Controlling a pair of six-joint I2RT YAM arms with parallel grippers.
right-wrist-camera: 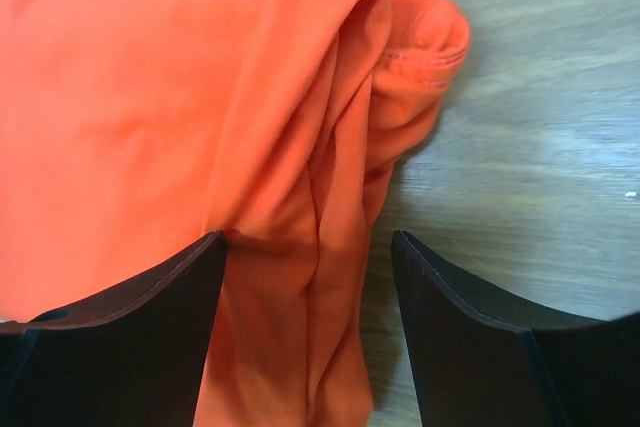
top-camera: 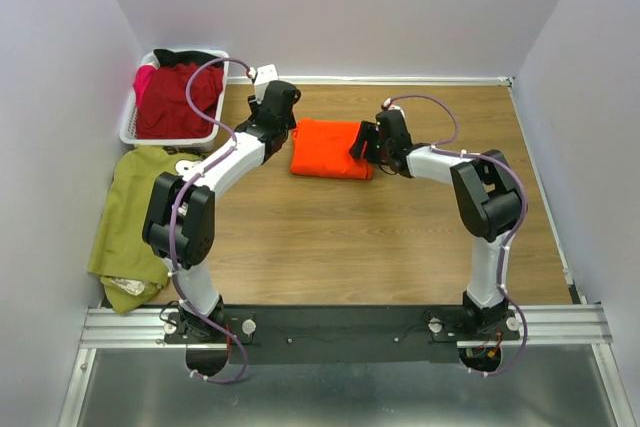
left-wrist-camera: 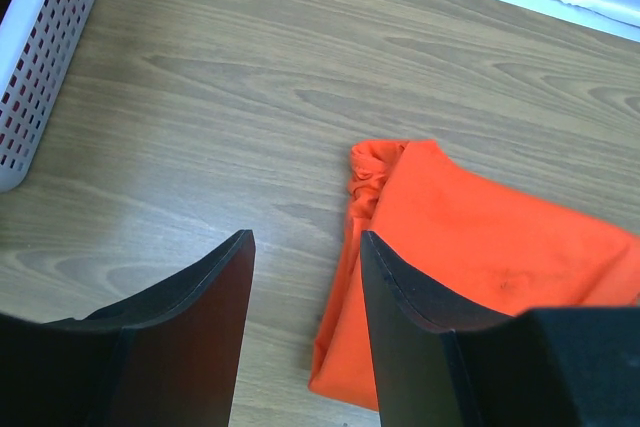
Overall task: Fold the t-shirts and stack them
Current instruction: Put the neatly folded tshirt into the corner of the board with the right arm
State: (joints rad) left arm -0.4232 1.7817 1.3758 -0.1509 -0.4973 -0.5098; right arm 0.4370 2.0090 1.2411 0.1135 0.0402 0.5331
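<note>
A bright orange t-shirt (top-camera: 330, 148) lies folded into a rectangle on the wooden table. My left gripper (top-camera: 284, 125) hovers at its left edge. In the left wrist view this gripper (left-wrist-camera: 305, 247) is open, with bare wood and the orange shirt's edge (left-wrist-camera: 480, 237) showing between its fingers. My right gripper (top-camera: 363, 143) is over the shirt's right edge. It (right-wrist-camera: 308, 242) stands open astride a bunched fold of the orange cloth (right-wrist-camera: 200, 107), not pinching it. A dark red t-shirt (top-camera: 178, 99) lies in the basket. An olive green t-shirt (top-camera: 135, 209) lies spread at the table's left side.
The white slatted basket (top-camera: 129, 125) stands at the back left corner, and its wall (left-wrist-camera: 40, 57) shows in the left wrist view. Pale walls enclose the table on three sides. The olive shirt lies by the left wall.
</note>
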